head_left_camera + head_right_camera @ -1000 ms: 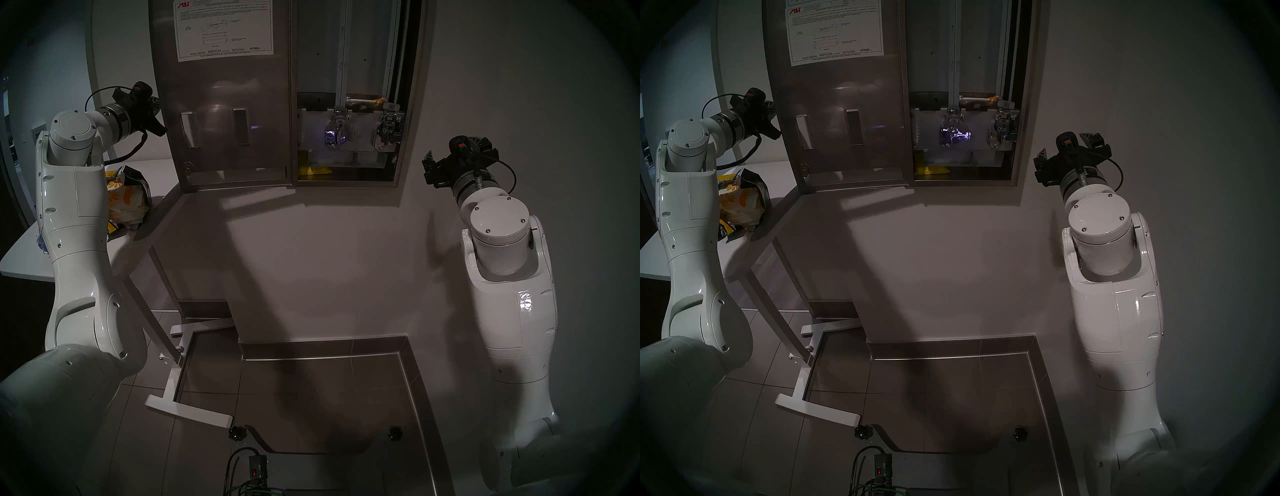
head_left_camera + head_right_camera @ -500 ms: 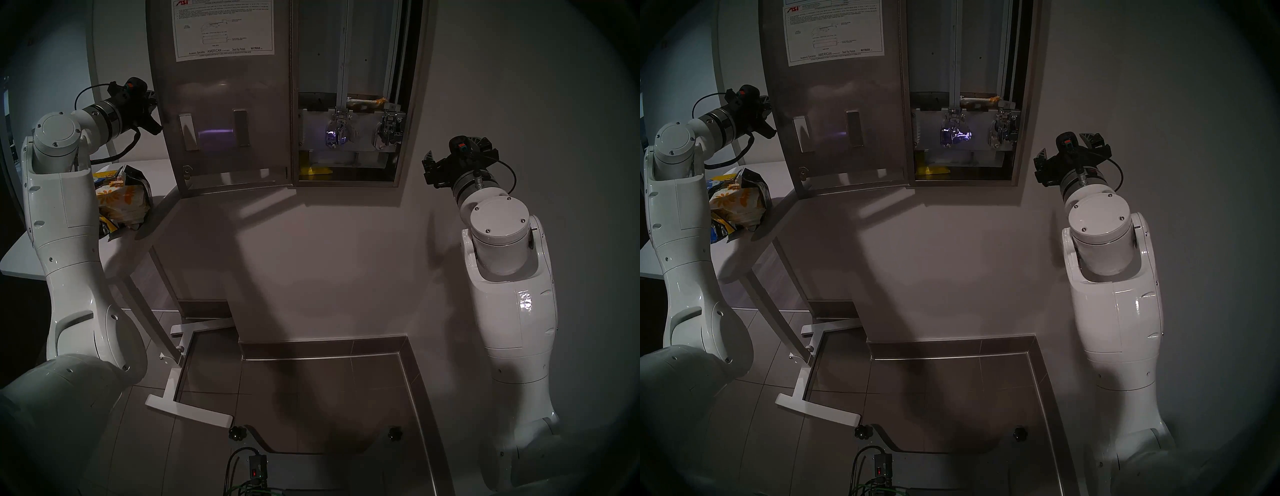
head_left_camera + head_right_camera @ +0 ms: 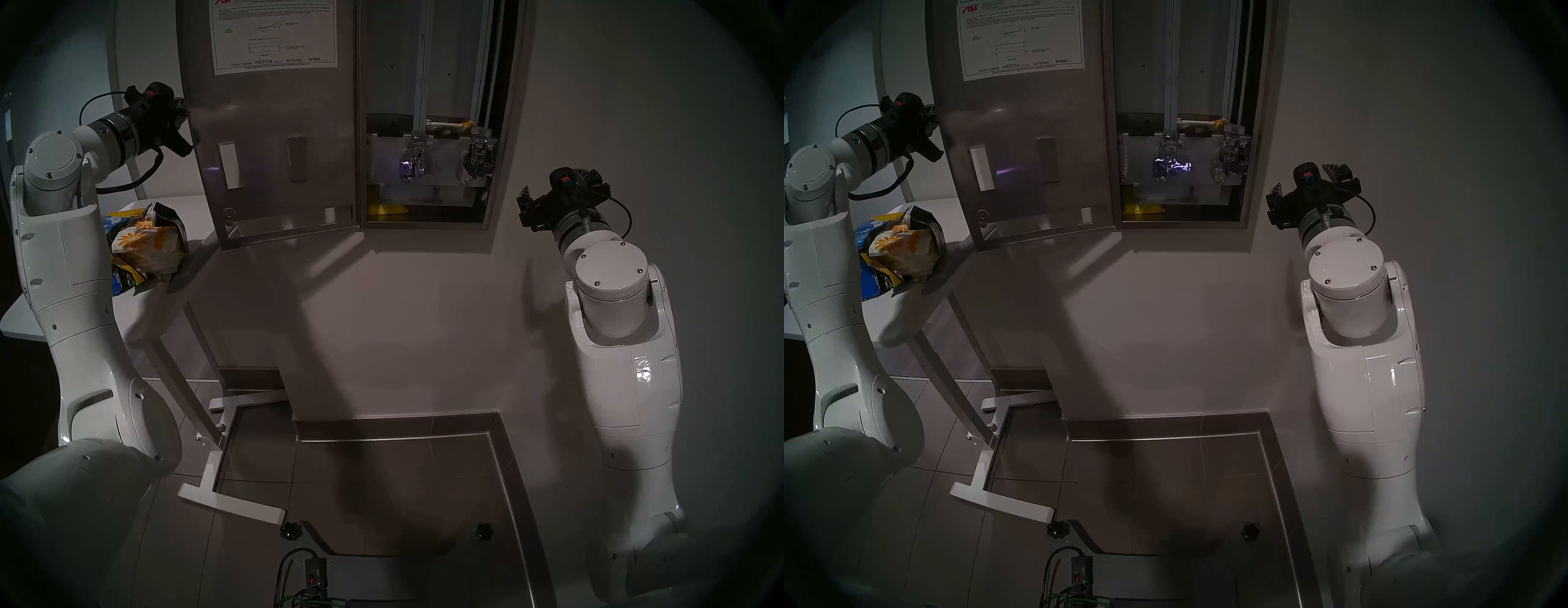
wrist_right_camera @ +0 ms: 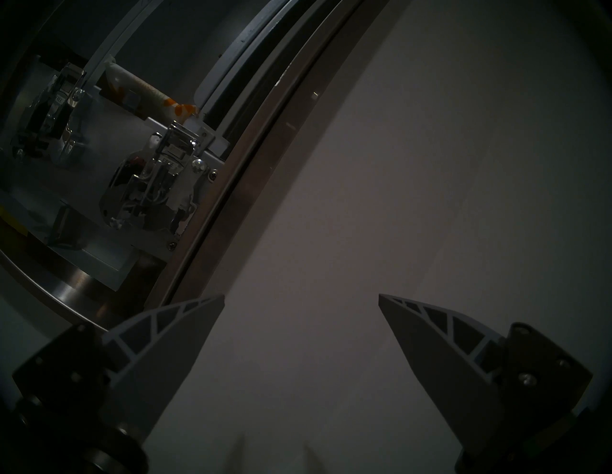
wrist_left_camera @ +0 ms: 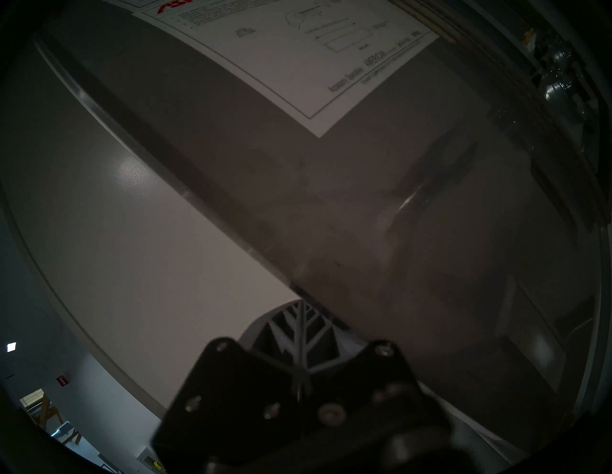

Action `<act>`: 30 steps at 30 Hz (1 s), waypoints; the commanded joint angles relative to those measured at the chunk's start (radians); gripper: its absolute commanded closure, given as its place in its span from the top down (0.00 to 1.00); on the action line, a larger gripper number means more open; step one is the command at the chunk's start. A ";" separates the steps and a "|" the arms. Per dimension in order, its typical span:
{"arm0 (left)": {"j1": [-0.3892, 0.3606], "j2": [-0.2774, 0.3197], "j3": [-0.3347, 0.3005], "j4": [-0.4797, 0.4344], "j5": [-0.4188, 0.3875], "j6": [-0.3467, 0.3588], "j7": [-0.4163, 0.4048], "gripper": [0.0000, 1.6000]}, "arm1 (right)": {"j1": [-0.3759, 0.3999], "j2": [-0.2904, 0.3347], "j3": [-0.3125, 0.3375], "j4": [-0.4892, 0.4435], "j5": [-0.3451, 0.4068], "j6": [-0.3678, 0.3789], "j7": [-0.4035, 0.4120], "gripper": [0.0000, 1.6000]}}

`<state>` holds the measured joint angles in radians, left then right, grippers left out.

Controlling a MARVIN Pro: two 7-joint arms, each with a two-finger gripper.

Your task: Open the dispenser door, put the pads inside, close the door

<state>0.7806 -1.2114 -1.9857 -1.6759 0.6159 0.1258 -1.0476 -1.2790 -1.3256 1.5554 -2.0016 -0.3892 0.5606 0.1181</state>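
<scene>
The dispenser [image 3: 507,140] hangs on the wall with its door [image 3: 271,106] swung open to the left, instruction sheet facing me. My left gripper [image 3: 186,127] is shut, its fingertips tucked at the door's free left edge, as the left wrist view [image 5: 299,304] shows. One white orange-print pad [image 3: 447,126] lies across the top of the chrome levers. A yellow pad [image 3: 384,209] lies in the bottom slot. More flower-print pads [image 3: 144,244] sit in a torn bag on the table. My right gripper [image 3: 559,184] is open and empty, right of the dispenser near the wall [image 4: 301,298].
A white table [image 3: 182,208] stands under the door at the left, with the blue-and-yellow bag [image 3: 123,280] on it. Its white foot frame [image 3: 229,505] lies on the tiled floor. A steel kerb [image 3: 505,467] runs along the wall base.
The door's free edge has swung out from the wall toward me. My left gripper moved up and to the left with it. The right arm has not moved.
</scene>
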 commanded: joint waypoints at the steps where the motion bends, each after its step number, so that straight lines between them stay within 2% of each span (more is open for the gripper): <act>1: -0.019 -0.103 0.130 -0.107 -0.106 -0.040 -0.088 0.00 | 0.020 0.001 0.002 -0.019 -0.001 -0.006 -0.003 1.00; 11: 0.031 -0.103 0.118 -0.193 -0.082 -0.021 -0.133 0.00 | 0.014 0.001 0.002 -0.008 -0.001 -0.005 -0.002 1.00; 12: 0.041 -0.102 0.114 -0.227 -0.078 -0.018 -0.140 0.00 | 0.013 0.001 0.002 -0.007 -0.001 -0.005 -0.002 1.00; 13: 0.044 -0.087 0.086 -0.193 -0.079 -0.018 -0.147 0.00 | 0.012 0.001 0.002 -0.006 -0.001 -0.005 -0.002 1.00; 14: 0.048 -0.101 0.109 -0.220 -0.076 -0.015 -0.149 0.00 | 0.012 0.001 0.002 -0.005 -0.001 -0.006 -0.002 1.00; 30: 0.106 -0.111 0.074 -0.424 -0.079 0.023 -0.269 0.00 | 0.009 0.001 0.002 0.006 -0.001 -0.006 -0.003 1.00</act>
<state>0.8884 -1.2335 -2.0350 -2.0011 0.6424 0.1507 -1.2485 -1.2927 -1.3256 1.5554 -1.9733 -0.3892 0.5611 0.1188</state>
